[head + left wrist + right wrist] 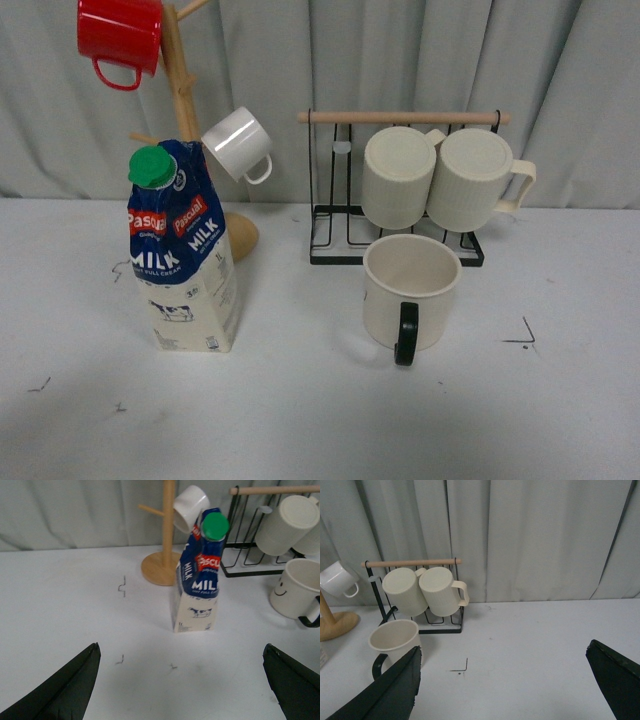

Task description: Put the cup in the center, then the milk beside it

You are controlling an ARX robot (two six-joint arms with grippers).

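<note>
We find the cup (410, 290) standing upright on the table (300, 410), a little right of the middle in the front view, with its black handle turned toward the robot. In the left wrist view we can make out the smiley face on its side. Just behind it sits a black wire rack (330, 225) with a wooden bar, and two ribbed cream mugs (398, 175) rest tilted on the rack.

Well apart from the cup, on the left, the milk carton (183, 255) stands upright with its green cap on and its top somewhat crumpled. Close behind it we see the round base of a wooden mug tree (180, 85), which carries a white mug (238, 143) and, higher up, a red mug (120, 35). A pale curtain (430, 50) closes off the back.

The left end effector (180, 690) is spread wide above bare table in front of the carton, holding nothing. The right end effector (502, 690) is likewise spread wide and empty, near the cup.
</note>
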